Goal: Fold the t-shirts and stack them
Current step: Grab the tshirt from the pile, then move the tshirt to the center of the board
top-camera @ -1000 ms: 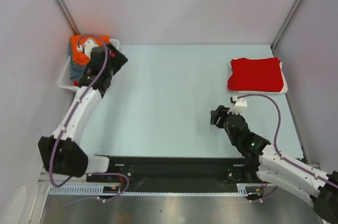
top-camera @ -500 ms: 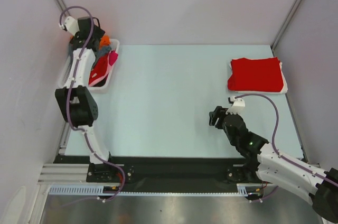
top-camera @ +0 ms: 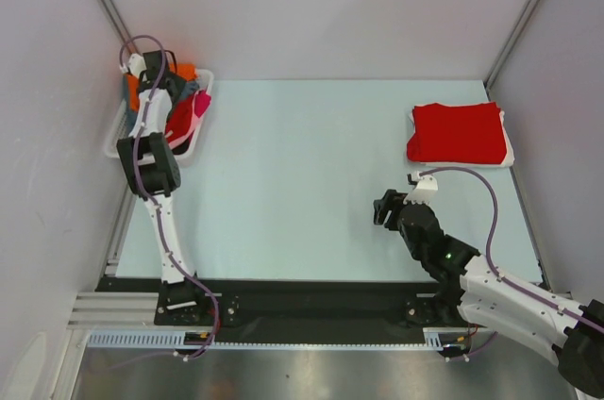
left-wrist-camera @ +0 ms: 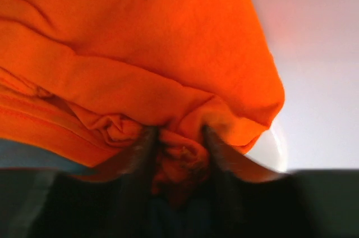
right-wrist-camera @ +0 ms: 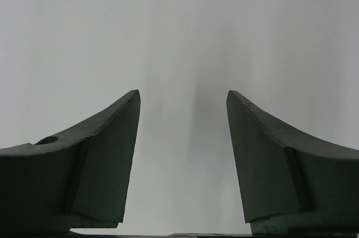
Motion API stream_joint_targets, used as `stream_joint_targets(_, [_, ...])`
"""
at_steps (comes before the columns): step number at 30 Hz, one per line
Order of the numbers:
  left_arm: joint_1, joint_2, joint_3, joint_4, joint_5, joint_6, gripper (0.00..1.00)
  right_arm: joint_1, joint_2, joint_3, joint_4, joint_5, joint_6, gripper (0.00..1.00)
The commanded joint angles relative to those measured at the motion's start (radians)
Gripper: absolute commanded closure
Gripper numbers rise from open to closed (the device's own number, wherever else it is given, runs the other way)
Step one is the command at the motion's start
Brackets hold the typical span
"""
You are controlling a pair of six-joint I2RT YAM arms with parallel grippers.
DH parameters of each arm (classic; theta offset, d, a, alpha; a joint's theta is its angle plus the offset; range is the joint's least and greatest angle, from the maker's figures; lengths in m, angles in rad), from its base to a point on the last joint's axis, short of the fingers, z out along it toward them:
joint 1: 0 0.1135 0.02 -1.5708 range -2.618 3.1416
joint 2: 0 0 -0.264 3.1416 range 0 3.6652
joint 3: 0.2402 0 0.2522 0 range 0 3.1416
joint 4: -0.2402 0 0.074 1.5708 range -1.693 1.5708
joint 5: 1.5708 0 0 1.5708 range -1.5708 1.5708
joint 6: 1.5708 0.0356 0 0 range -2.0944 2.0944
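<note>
The orange t-shirt (left-wrist-camera: pixel 140 53) lies crumpled in the white basket (top-camera: pixel 111 139) at the upper left of the overhead view. Bunched as it is, it has no clear long axis and I cannot tell which way its neck points. In the left wrist view its creases run from the left edge across and down toward the lower right. The left gripper (left-wrist-camera: pixel 178 137) sits at the near, lower edge of that heap, with the cloth spreading up and away from it to fill most of the frame. Its two dark fingers (left-wrist-camera: pixel 145 151) are drawn in on a small knot of orange fabric, pinching it between them. A red t-shirt (top-camera: pixel 177 122) and a pink one (top-camera: pixel 200 104) lie in the same basket, just to the right of the arm.

A second red t-shirt (top-camera: pixel 458 131) lies folded flat at the upper right of the overhead view (a neat rectangle). Its long axis runs left to right, and a white edge shows from under its right side. The right gripper (top-camera: pixel 385 207) is well apart from it, lower and to the left, over the pale table (top-camera: pixel 302 174). Its fingers are spread wide with nothing between them.
</note>
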Motion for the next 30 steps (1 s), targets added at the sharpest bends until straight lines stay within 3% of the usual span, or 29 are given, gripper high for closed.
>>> stream_joint_targets(1, [0.011, -0.018, 0.049, 0.032, 0.106, -0.035, 0.62, -0.002, -0.001, 0.008, 0.014, 0.014, 0.017, 0.34])
stream_joint_targets(3, [0.010, -0.047, 0.017, 0.027, 0.078, -0.032, 0.85, 0.000, -0.003, 0.008, 0.012, 0.015, 0.016, 0.34])
stream_joint_targets(10, [0.010, -0.374, -0.314, 0.211, -0.051, 0.008, 0.87, -0.002, 0.006, 0.012, 0.012, 0.014, 0.016, 0.34])
stream_joint_targets(11, [0.008, -0.392, -0.325, 0.218, -0.055, 0.016, 0.98, -0.002, 0.011, 0.013, 0.014, 0.012, 0.016, 0.34])
stream_joint_targets(12, [0.008, -0.411, -0.333, 0.221, -0.055, 0.023, 1.00, -0.002, 0.009, 0.015, 0.012, 0.011, 0.017, 0.34])
stream_joint_targets(16, [0.008, -0.518, -0.412, 0.231, -0.070, 0.016, 1.00, -0.002, 0.009, 0.016, 0.014, 0.006, 0.016, 0.34])
stream_joint_targets(23, [0.012, -0.626, -0.471, 0.166, -0.067, -0.009, 0.89, 0.000, 0.002, 0.018, -0.015, 0.002, 0.014, 0.34])
stream_joint_targets(25, [0.010, -0.644, -0.477, 0.124, -0.044, -0.013, 0.93, -0.002, -0.004, 0.016, -0.017, 0.000, 0.012, 0.34])
stream_joint_targets(26, [0.010, -0.655, -0.486, 0.107, -0.033, -0.018, 1.00, -0.002, -0.004, 0.016, -0.020, 0.002, 0.014, 0.34])
stream_joint_targets(30, [0.002, -0.786, -0.638, 0.148, 0.025, -0.030, 1.00, -0.002, -0.010, 0.016, -0.023, 0.006, 0.014, 0.33])
